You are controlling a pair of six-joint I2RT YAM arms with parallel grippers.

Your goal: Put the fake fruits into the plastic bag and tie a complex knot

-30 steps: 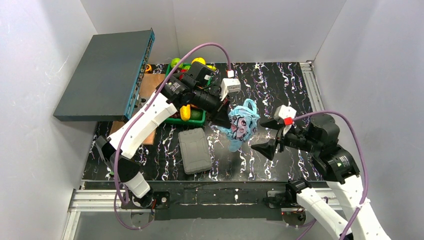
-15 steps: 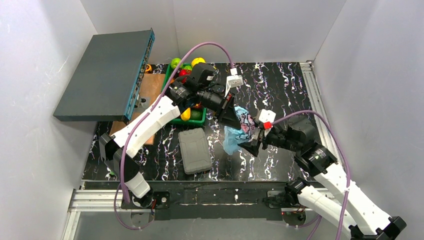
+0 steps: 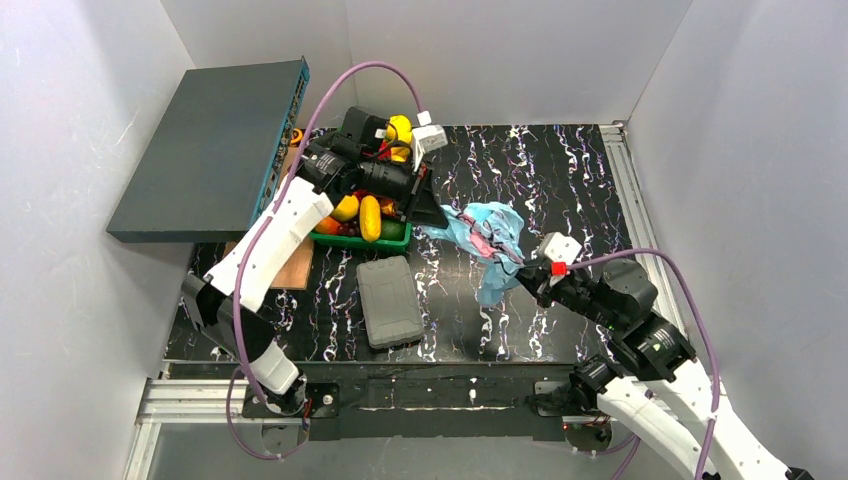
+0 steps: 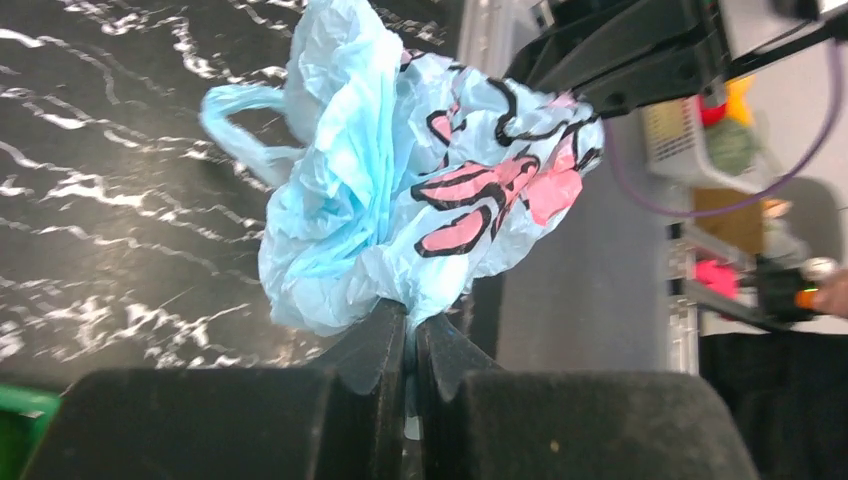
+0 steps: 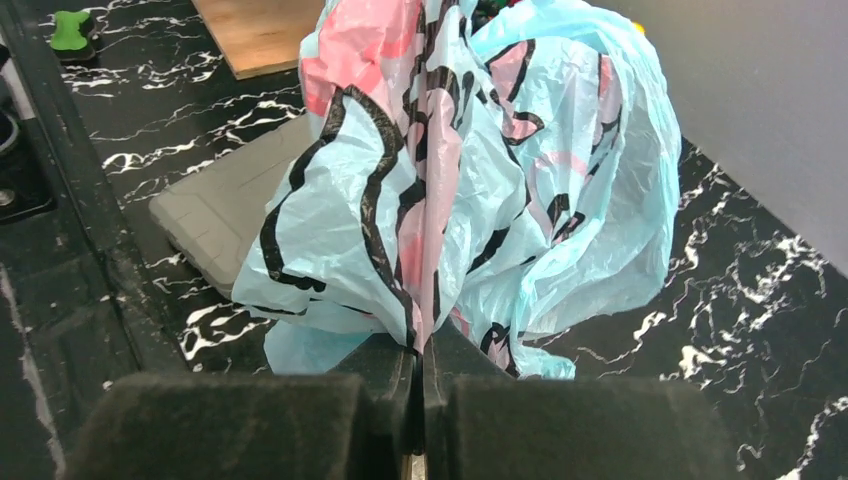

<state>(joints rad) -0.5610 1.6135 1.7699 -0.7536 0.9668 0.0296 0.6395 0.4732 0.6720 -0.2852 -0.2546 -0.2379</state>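
The black table [image 3: 580, 170], veined with white, carries a grey ribbed case [image 3: 390, 300] at about seven o'clock from its middle. A green tray [image 3: 388, 243] of fake fruits [image 3: 369, 217] sits at ten o'clock, with a brown wooden board [image 3: 297, 268] just beside it at nine. A dark flat box [image 3: 215, 150] leans tilted over the ten o'clock corner.

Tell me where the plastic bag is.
In the top view the plastic bag is mid-table, pinched between the left end effector and right end effector, right of the green tray.

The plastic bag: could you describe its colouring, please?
The plastic bag is light blue, pink and black print; right wrist view.
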